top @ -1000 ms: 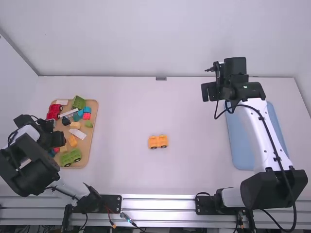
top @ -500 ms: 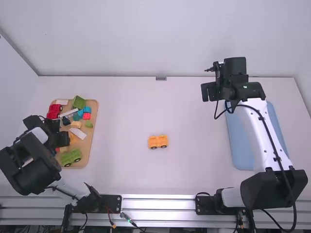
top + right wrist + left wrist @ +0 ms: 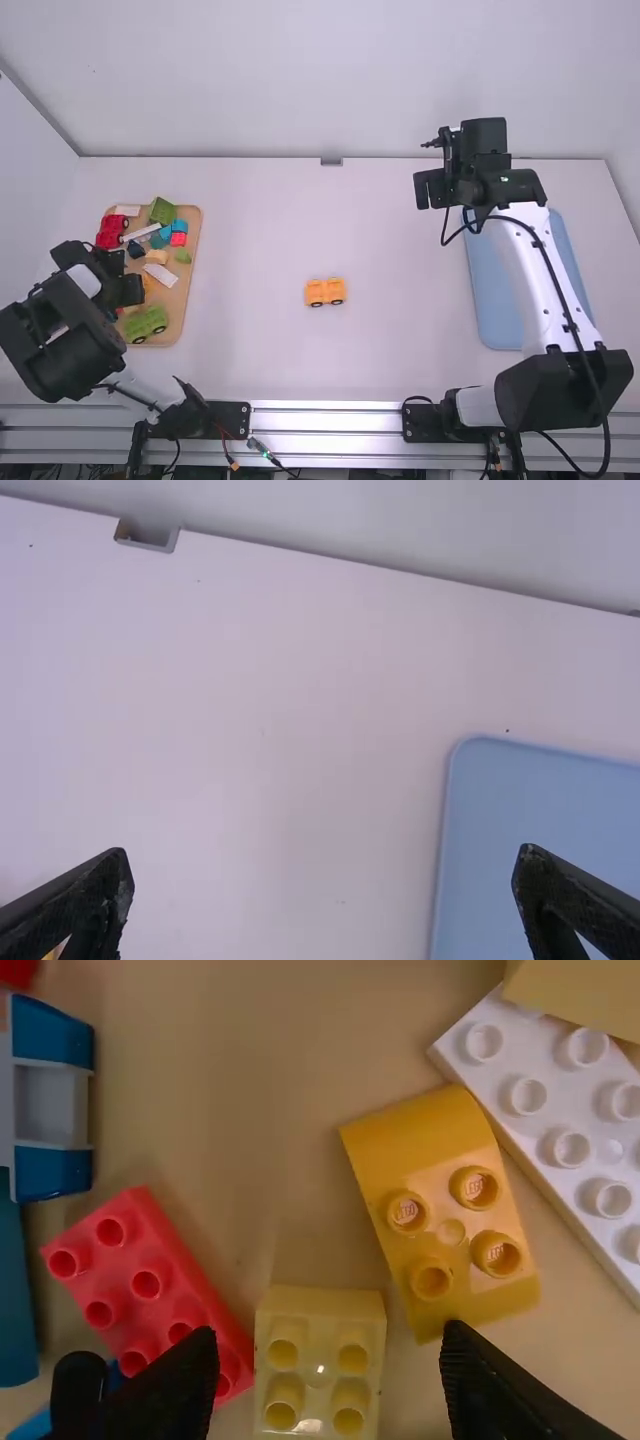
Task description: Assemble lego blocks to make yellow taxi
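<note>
Left Gripper Slides In Over the Yellow Blocks

The left gripper point(image 3: 330, 1335) has moved a bit farther onto the wooden board point(image 3: 181, 288). Most of that move came first, and then just a tiny bit more. Its two fingers are wide apart and hold nothing. A pale yellow block point(image 3: 319, 1360) shows in the space between them. That looks like good news for the taxi, because a yellow block is now near to grab.

Just beside the pale one is a golden block point(image 3: 440, 1210) with a curved end. I can't tell which of the two it wants. A red block point(image 3: 150, 1280) is tight on the other side, partly behind one finger, so that finger could bump it on the way down. A long white block point(image 3: 560, 1120) lies next to the golden one.

Farther out, the start of the taxi, an orange-yellow car piece point(image 3: 325, 291) on dark wheels, sits in the middle of the counter point(image 3: 400, 350). It has not moved. It probably needs more yellow on top.

The right gripper point(image 3: 325, 855) has kept its place too, near the blue tray point(image 3: 500, 320), with its fingers apart and nothing in them.
</note>
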